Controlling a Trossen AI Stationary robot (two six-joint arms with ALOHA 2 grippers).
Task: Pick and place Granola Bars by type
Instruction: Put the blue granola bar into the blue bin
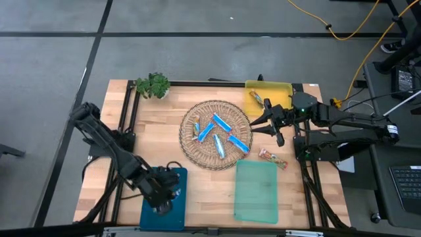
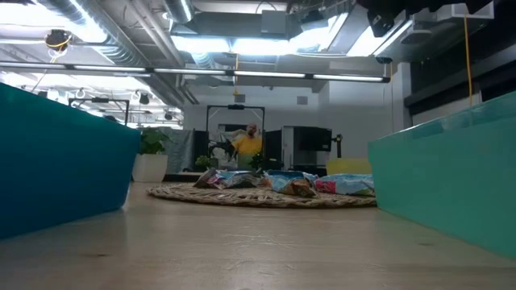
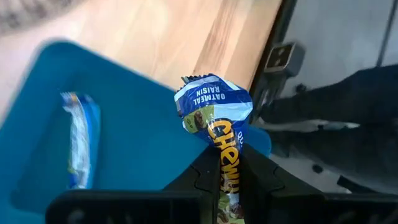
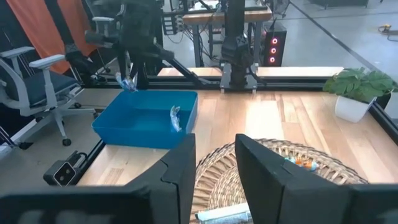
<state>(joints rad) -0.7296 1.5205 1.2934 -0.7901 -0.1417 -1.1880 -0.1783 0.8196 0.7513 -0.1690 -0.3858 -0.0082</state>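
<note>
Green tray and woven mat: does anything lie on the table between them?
In the high view, the strip between the green tray and the woven mat is bare wood; the nearest loose bar lies off to the right.

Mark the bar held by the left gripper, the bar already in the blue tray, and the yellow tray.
held bar [image 3: 214, 109], left wrist view, crumpled blue wrapper top.
bar in blue tray [image 3: 79, 140], left wrist view, wrapper middle.
yellow tray [image 1: 276, 89], high view, bare floor.

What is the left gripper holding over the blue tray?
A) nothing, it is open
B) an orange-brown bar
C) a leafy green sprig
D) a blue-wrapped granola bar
D: the left gripper is shut on a blue-wrapped granola bar above the blue tray.
</note>
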